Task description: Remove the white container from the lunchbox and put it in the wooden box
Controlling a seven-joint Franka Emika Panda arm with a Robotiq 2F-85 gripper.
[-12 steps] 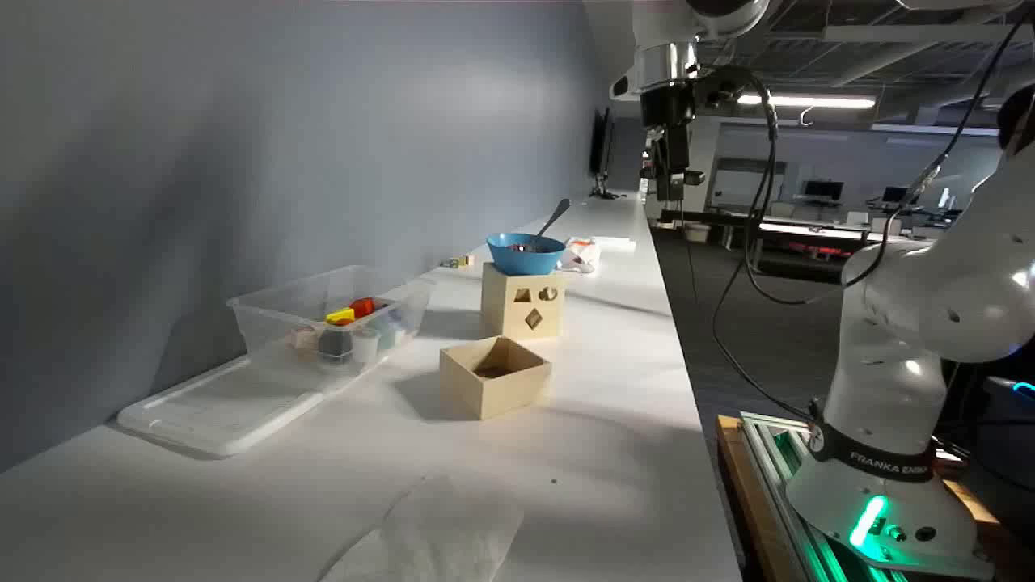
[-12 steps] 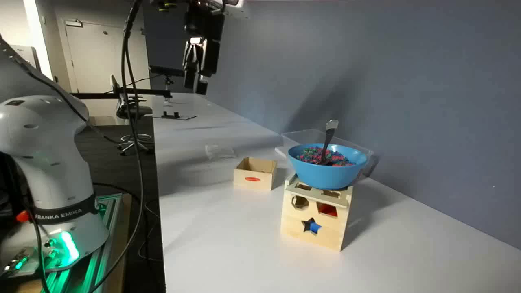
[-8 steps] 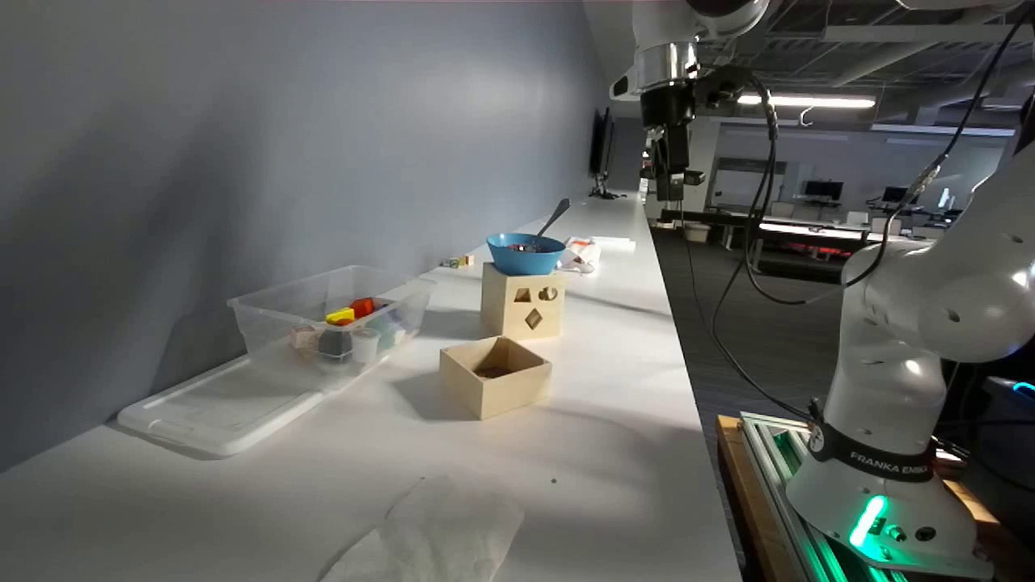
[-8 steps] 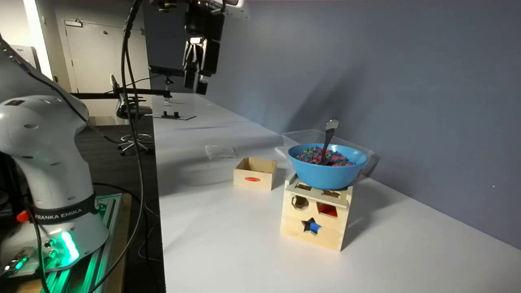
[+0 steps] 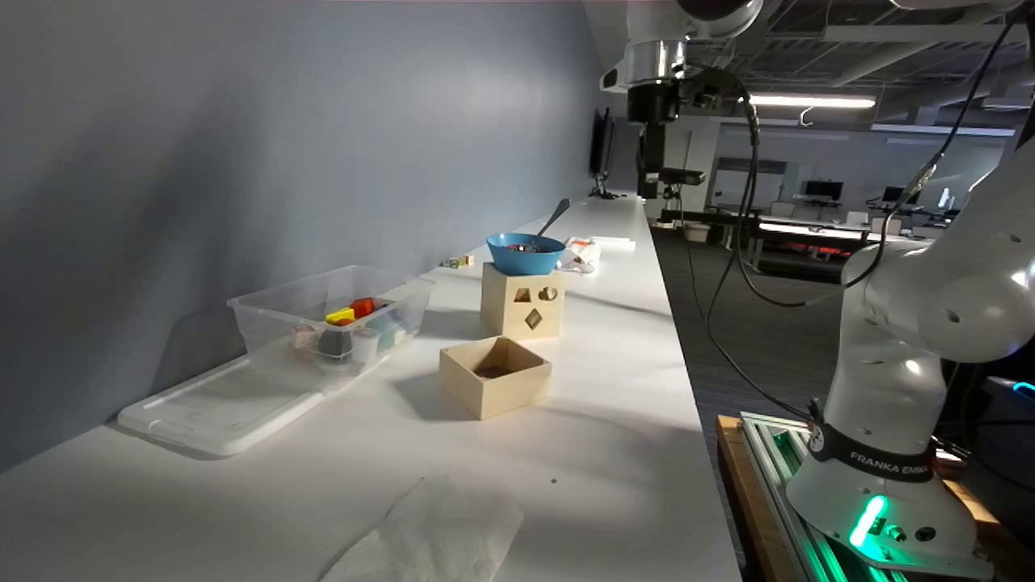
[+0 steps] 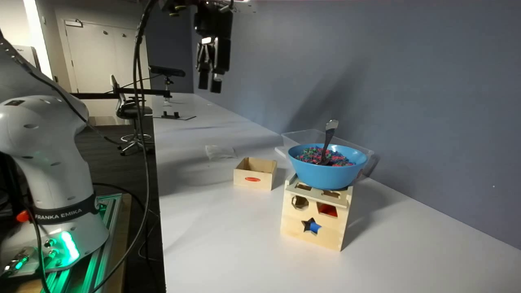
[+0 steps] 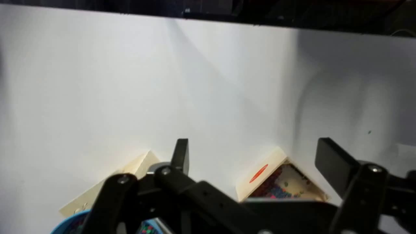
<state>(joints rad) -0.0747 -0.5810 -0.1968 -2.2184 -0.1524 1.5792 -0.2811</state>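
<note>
The lunchbox (image 5: 279, 327), a clear tub, stands by the wall in an exterior view; its rim also shows behind a bowl in an exterior view (image 6: 301, 135). A white container (image 5: 365, 345) shows blurred through its wall, among coloured blocks. The open-topped wooden box (image 5: 485, 390) stands on the table beside the lunchbox. It also shows in an exterior view (image 6: 253, 181) and in the wrist view (image 7: 258, 174), with coloured bits inside. My gripper (image 7: 253, 154) is open and empty, high above the table in both exterior views (image 5: 648, 192) (image 6: 210, 83). The lunchbox is out of the wrist view.
A blue bowl (image 6: 327, 173) with a spoon (image 6: 329, 136) stands on a taller wooden cube (image 6: 313, 215) beside the wooden box. A flat clear lid (image 5: 226, 408) lies by the lunchbox. A thin white sheet (image 5: 441, 525) and small blocks (image 5: 458, 262) lie on the table.
My gripper has moved a little toward the wall, leftward in an exterior view and rightward in an exterior view, and has turned slightly. The objects on the table have not moved.
</note>
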